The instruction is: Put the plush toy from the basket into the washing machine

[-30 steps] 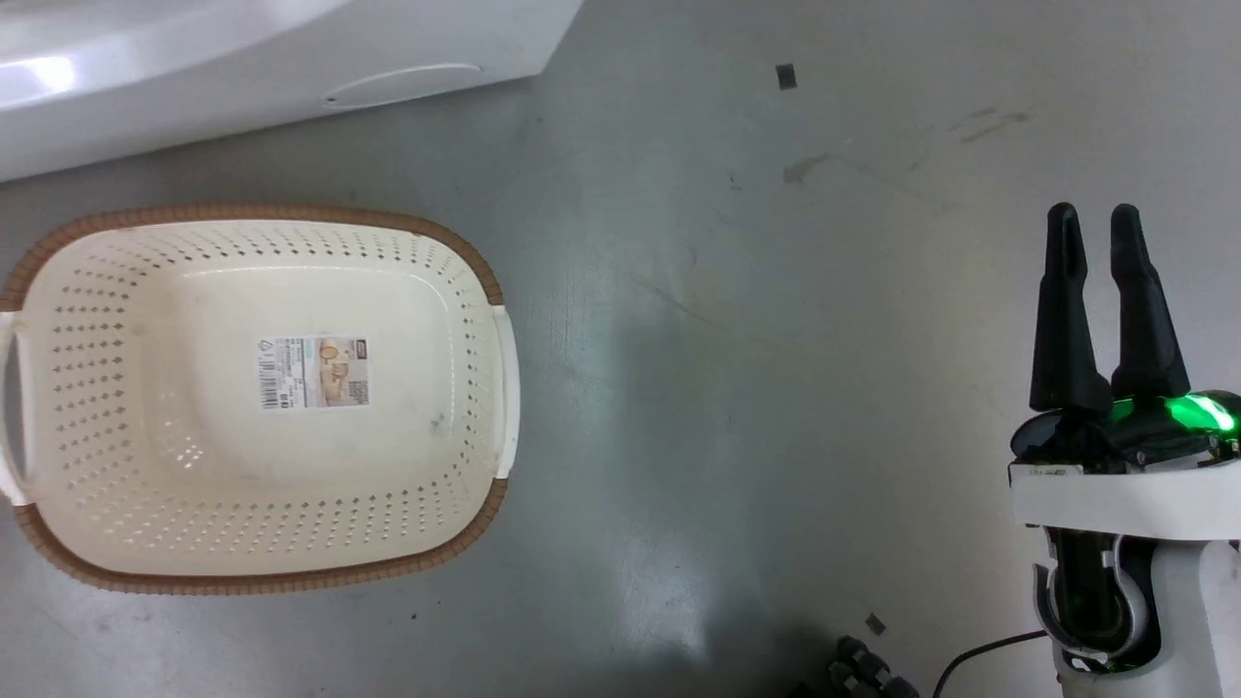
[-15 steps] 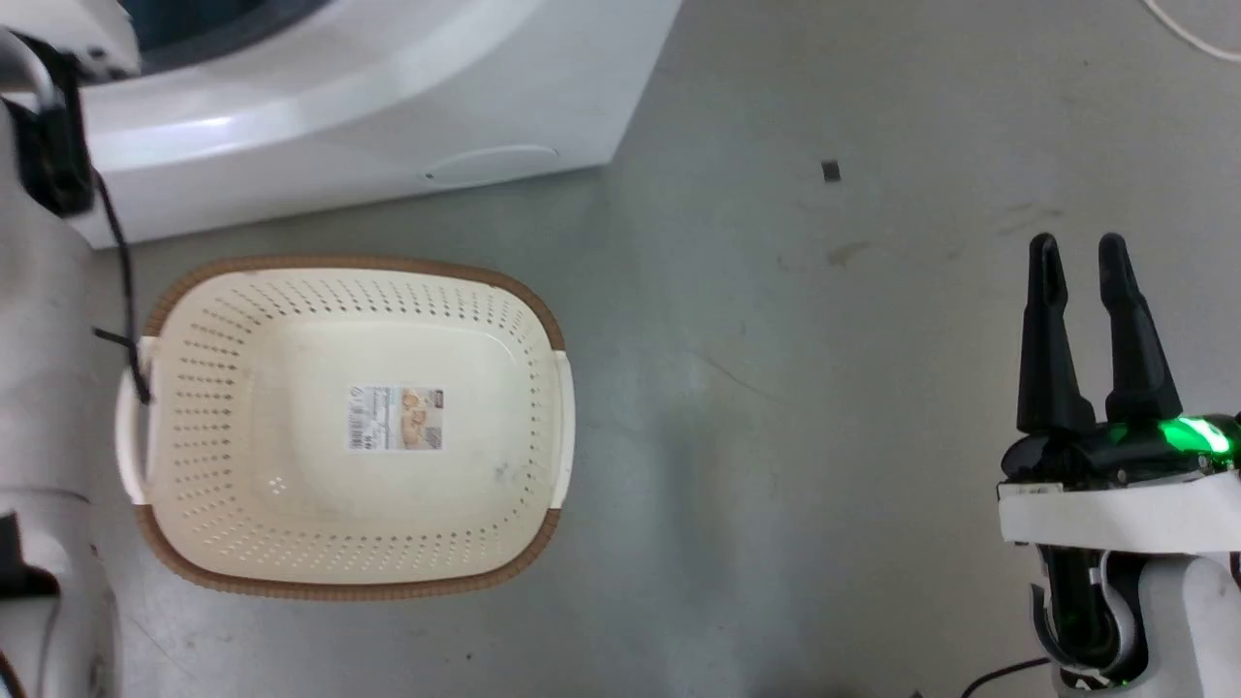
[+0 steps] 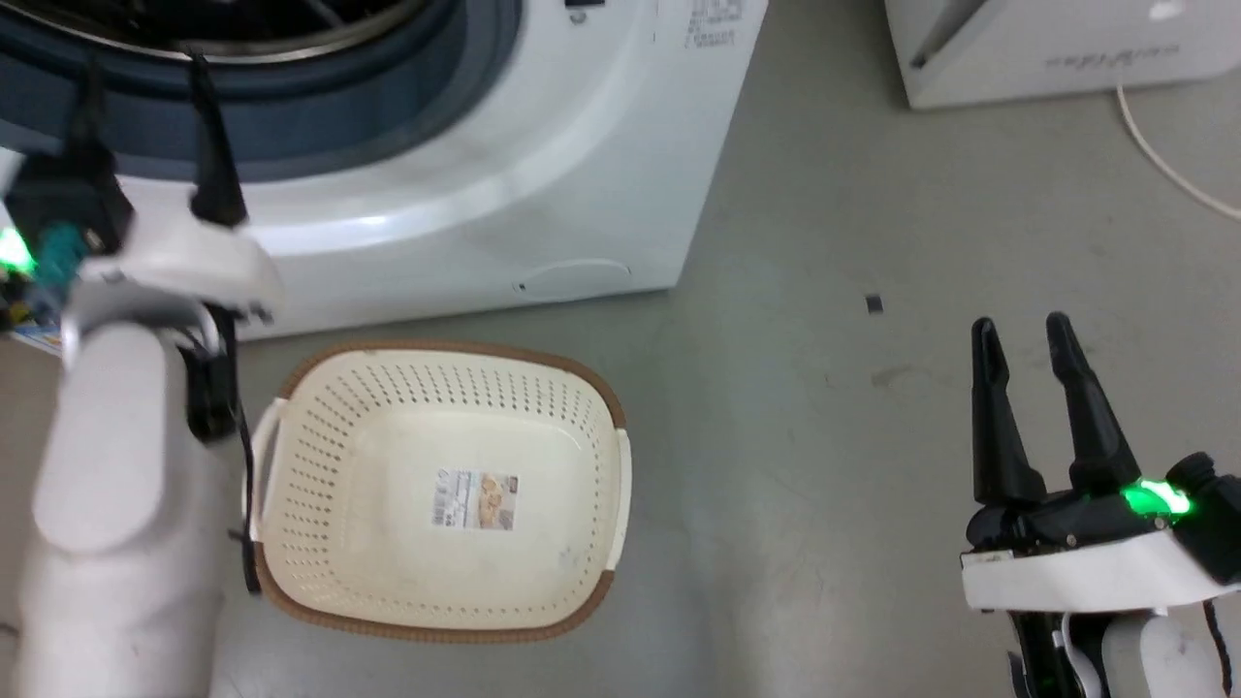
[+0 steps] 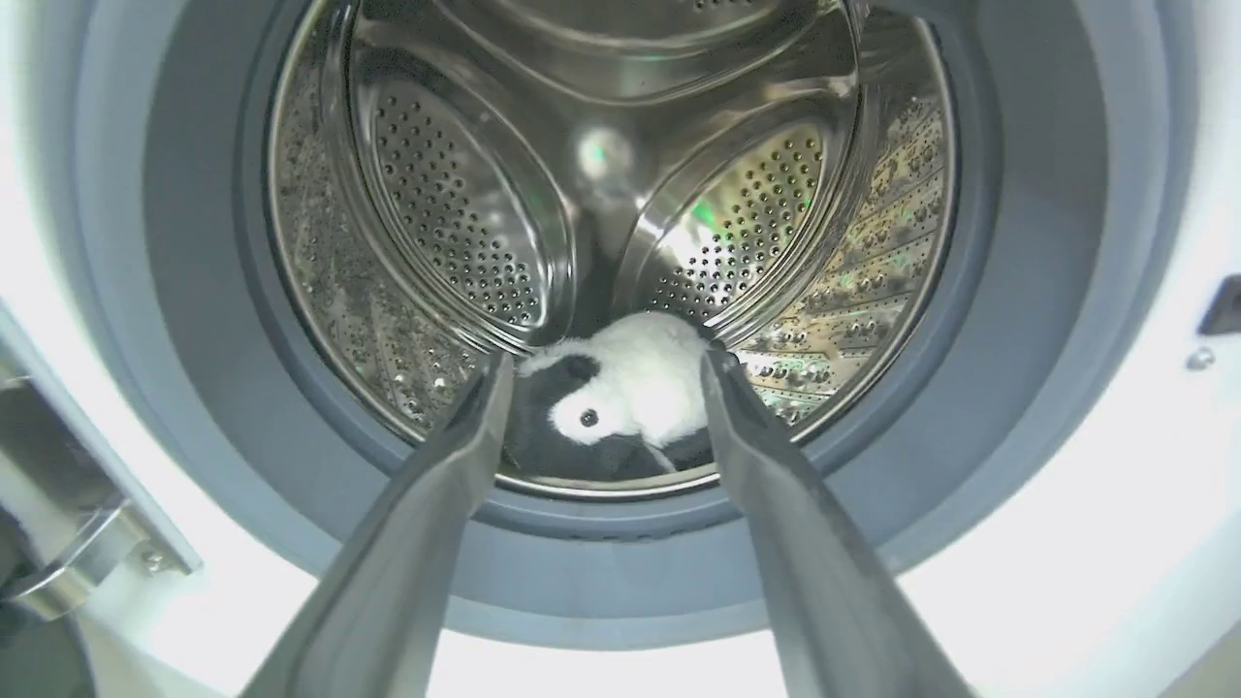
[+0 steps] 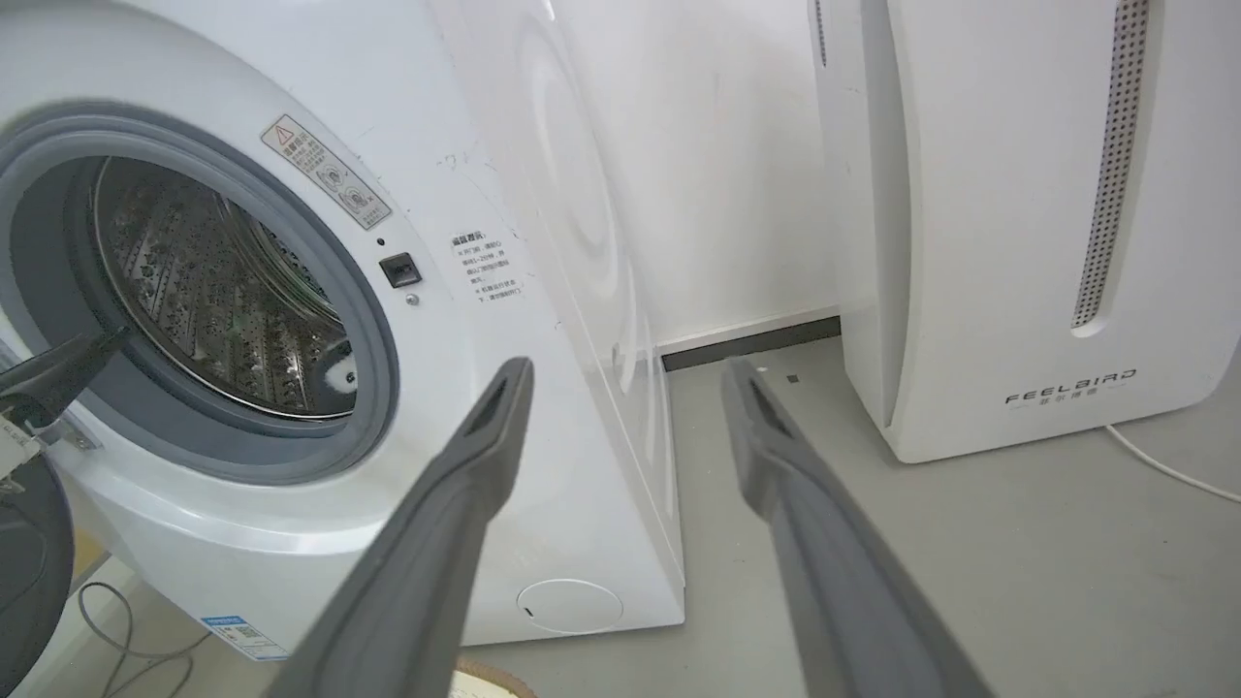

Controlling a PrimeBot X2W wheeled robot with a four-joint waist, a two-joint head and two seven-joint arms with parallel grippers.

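Observation:
The panda plush toy lies at the bottom of the steel drum of the washing machine, beyond the grey door seal. My left gripper is open in front of the drum mouth, its fingers framing the toy without touching it; the same gripper reaches toward the opening in the head view. The cream basket stands on the floor before the washer, only its sticker inside. My right gripper hangs open over the floor at the lower right, nothing between its fingers.
A white FEELBIRD appliance stands right of the washer, with a white cable trailing on the grey floor. The dark door hangs open at the washer's left. A small dark mark lies on the floor.
The head camera has tilted up, so the basket sits lower and smaller and the washer opening has come into view. My left arm now shows at the left, reaching to the drum.

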